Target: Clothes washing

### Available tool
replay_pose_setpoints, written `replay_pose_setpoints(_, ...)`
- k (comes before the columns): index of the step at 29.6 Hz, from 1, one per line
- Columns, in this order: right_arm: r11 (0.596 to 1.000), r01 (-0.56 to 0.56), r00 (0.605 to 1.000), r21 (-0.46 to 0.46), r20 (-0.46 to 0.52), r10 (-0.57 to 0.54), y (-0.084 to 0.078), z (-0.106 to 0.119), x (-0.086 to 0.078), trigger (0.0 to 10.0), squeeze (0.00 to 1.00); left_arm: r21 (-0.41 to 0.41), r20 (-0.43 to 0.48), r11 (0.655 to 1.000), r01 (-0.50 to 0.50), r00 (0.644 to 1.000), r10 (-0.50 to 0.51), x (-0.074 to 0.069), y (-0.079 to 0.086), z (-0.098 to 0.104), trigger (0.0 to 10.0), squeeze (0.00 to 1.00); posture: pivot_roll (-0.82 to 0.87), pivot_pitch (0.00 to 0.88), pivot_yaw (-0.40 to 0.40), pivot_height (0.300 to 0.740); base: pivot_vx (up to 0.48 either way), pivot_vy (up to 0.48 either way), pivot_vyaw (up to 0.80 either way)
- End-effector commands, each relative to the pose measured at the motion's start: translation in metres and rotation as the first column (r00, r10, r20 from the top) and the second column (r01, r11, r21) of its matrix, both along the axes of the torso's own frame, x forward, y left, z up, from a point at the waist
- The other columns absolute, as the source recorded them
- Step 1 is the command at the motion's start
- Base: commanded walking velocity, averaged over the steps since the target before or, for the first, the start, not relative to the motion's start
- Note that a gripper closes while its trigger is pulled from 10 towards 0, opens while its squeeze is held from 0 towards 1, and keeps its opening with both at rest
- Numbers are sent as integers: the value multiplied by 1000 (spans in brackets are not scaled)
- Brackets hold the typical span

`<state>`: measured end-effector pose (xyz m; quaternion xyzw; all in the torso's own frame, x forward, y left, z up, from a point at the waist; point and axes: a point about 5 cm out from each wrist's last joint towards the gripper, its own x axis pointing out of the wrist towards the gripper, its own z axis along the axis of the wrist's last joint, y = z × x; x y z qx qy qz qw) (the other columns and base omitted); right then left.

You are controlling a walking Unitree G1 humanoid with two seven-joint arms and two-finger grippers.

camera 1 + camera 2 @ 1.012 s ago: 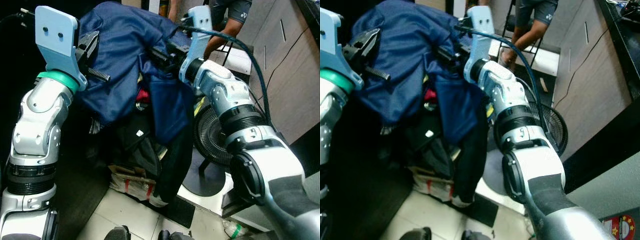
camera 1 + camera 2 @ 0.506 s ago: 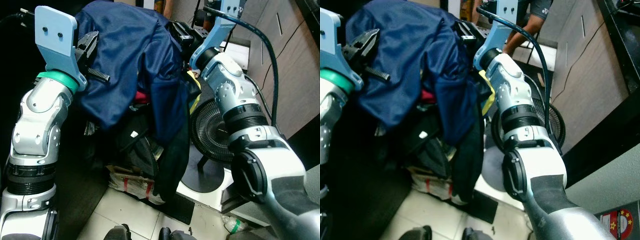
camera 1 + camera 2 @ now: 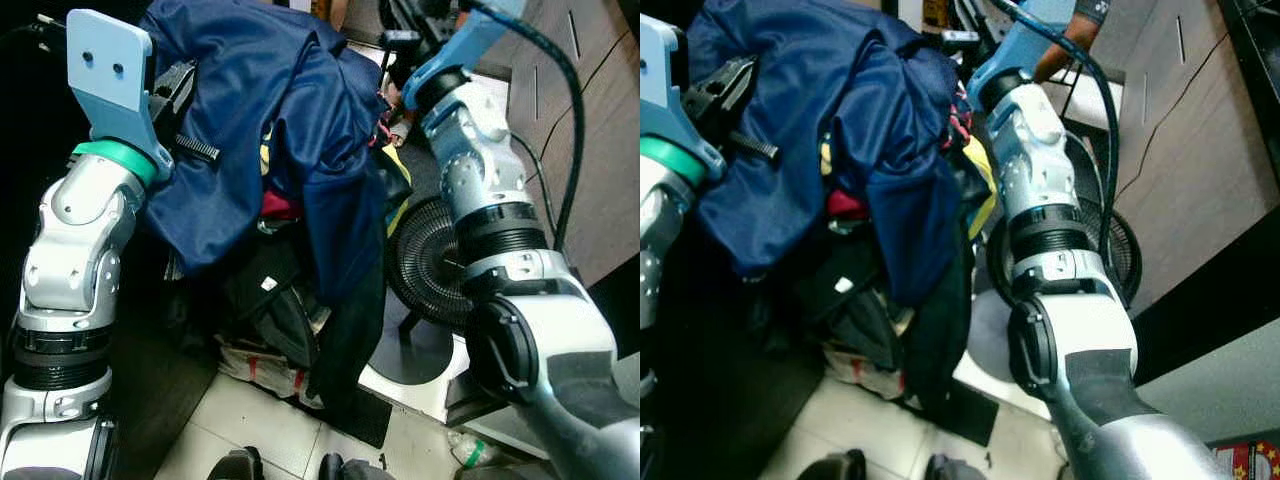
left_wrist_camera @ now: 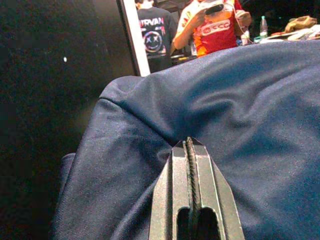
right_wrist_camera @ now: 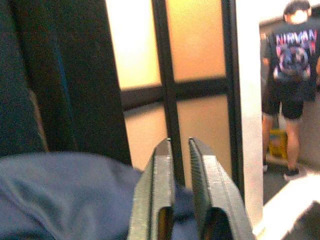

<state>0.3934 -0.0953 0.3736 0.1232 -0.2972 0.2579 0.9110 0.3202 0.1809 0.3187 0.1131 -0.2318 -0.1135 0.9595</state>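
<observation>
The left tool (image 4: 192, 150) is pressed together, pinching the blue jacket (image 3: 270, 110) that drapes over a heap of clothes (image 3: 285, 290). The right tool (image 5: 181, 150), nearly closed, is raised clear of the jacket. The left one should likely lift evenly so nothing underneath snags.

Navy blue garment (image 3: 270, 110) w/ red and yellow bits beneath — black fan (image 3: 425, 265), white base.
</observation>
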Motion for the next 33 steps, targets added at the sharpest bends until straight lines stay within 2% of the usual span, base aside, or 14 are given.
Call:
replay_pose_setpoints(1,992,-122,993,-35,2,122,9,18,-6,10000,1000,4,-21,1000,1,1000,-1,2,-2,-5,10000,0,124,31,-12,740,0,0,0)
replay_pose_setpoints(4,972,-223,975,-80,-29,221,16,22,-8,10000,1000,4,-20,1000,2,1000,-2,2,-2,-5,10000,0,120,27,-18,740,0,0,0)
replay_pose_setpoints(8,878,-473,862,-73,-241,445,36,5,-11,10000,1000,3,-21,1000,-2,1000,2,2,-2,-7,10000,0,120,28,-24,740,0,0,0)
replay_pose_setpoints(10,864,-488,844,-123,-319,431,46,-10,-11,10000,1000,3,-21,1000,-6,1000,6,1,-1,-7,10000,0,120,28,-24,740,0,0,0)
replay_pose_setpoints(14,845,-504,836,-181,-347,424,52,-20,-13,10000,1000,3,-20,1000,-10,1000,10,1,0,-7,10000,0,120,28,-24,740,0,0,0)
replay_pose_setpoints(15,826,-481,852,-294,-379,361,54,-32,-13,10000,1000,2,-18,1000,-13,1000,13,1,1,-6,10000,0,118,36,-32,740,0,0,0)
replay_pose_setpoints(17,826,-481,852,-294,-379,361,54,-32,-13,10000,1000,2,-18,1000,-13,1000,13,1,1,-6,10000,0,118,36,-32,740,0,0,0)
replay_pose_setpoints(19,808,-447,869,-383,-400,291,51,-40,-10,10000,1000,2,-18,1000,-16,1000,16,0,1,-6,10000,0,114,37,-33,740,0,0,0)
replay_pose_setpoints(24,820,-428,853,-380,-469,228,43,-49,-1,10000,1000,2,-19,1000,-16,1000,16,1,1,-6,10000,0,113,40,-36,740,0,0,0)
replay_pose_setpoints(25,833,-419,834,-362,-516,196,40,-59,4,10000,0,1,-18,1000,-17,1000,17,1,1,-6,10000,0,113,40,-36,740,0,0,0)
replay_pose_setpoints(28,844,-402,812,-355,-565,149,38,-76,9,10000,0,1,-18,1000,-21,1000,21,0,2,-6,10000,0,113,40,-36,740,0,0,0)
replay_pose_setpoints(29,849,-394,803,-351,-581,132,38,-84,11,9294,0,2,-18,1000,-26,999,26,-1,3,-6,10000,0,126,45,-39,740,0,0,0)
replay_pose_setpoints(32,849,-394,803,-351,-581,132,38,-84,11,9294,0,2,-18,1000,-26,999,26,-1,3,-6,10000,0,126,45,-39,740,0,0,0)
replay_pose_setpoints(33,854,-376,802,-358,-587,107,37,-92,12,1843,0,3,-19,999,-32,999,32,-1,4,-6,10000,0,136,50,-40,740,0,0,0)
